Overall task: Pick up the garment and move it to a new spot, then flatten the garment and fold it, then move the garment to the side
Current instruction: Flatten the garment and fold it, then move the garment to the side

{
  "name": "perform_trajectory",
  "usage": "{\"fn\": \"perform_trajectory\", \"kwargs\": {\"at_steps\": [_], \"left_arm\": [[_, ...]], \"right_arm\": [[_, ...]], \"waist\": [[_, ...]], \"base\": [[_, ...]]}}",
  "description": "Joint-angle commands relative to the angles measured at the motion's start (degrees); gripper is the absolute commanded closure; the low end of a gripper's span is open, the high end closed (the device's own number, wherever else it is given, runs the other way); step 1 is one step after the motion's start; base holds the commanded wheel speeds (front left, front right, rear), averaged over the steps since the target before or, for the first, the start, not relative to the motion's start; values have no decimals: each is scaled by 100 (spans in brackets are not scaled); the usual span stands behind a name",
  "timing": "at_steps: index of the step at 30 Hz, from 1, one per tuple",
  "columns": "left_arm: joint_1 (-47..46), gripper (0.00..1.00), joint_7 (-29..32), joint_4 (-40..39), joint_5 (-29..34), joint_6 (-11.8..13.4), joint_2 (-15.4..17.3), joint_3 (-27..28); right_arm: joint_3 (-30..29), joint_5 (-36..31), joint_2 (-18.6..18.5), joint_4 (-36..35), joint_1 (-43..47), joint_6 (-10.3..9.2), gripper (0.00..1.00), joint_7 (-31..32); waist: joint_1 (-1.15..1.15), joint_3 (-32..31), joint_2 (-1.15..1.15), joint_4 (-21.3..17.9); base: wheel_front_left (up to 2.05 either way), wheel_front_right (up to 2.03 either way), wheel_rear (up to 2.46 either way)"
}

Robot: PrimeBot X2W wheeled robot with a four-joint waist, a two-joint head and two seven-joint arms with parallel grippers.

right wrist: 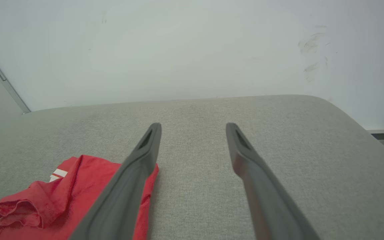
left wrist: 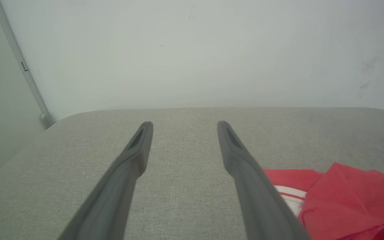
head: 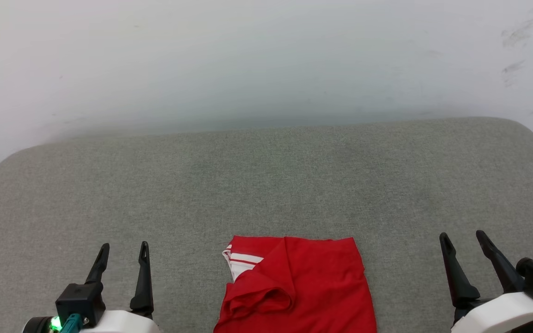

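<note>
**Loose flap and a near edge: where this could slip**

Head view: the jersey (head: 312,286) lies bunched at the near middle of the grey padded desk (head: 266,175), running off the bottom of the picture. Your left gripper (head: 124,245) and right gripper (head: 461,235) stand either side of it, both with fingers apart, holding nothing and well clear of the cloth. A rumpled flap lies over the white striped sleeve end, so pinching only that top layer would likely shake the bundle open as you lift.

Left wrist view: the left gripper (left wrist: 184,124) points over bare desk, with the jersey (left wrist: 345,196) low at the right. Close here and you would catch only air, not cloth.

Right wrist view: the right gripper (right wrist: 193,125) is spread, its left finger passing in front of the jersey's (right wrist: 72,186) edge (whether it touches, you can't tell). Thin fabric may slide from a shallow pinch, or drag toward the near edge.
</note>
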Motion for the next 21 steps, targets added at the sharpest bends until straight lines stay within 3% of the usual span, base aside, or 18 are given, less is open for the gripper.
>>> {"fn": "perform_trajectory", "kwargs": {"at_steps": [1, 12, 16, 21], "left_arm": [[50, 0, 15, -32, 25, 29, 22, -18], [-37, 0, 28, -48, 1, 21, 45, -38], [-161, 0, 6, -97, 57, -2, 17, -32], [-438, 0, -15, -201, 174, -108, -84, -127]], "right_arm": [[-11, -1, 44, -60, 82, -2, 0, -8], [-151, 57, 125, -104, 53, -2, 0, 145], [-304, 596, 29, 70, 93, -2, 0, 569], [-354, 1480, -472, 455, -10, -2, 0, 1357]], "waist": [[1, 1, 0, 0], [1, 25, 0, 14], [1, 126, 0, 135], [1, 477, 0, 408]], "base": [[0, 0, 0], [0, 0, 0], [0, 0, 0], [0, 0, 0]]}}
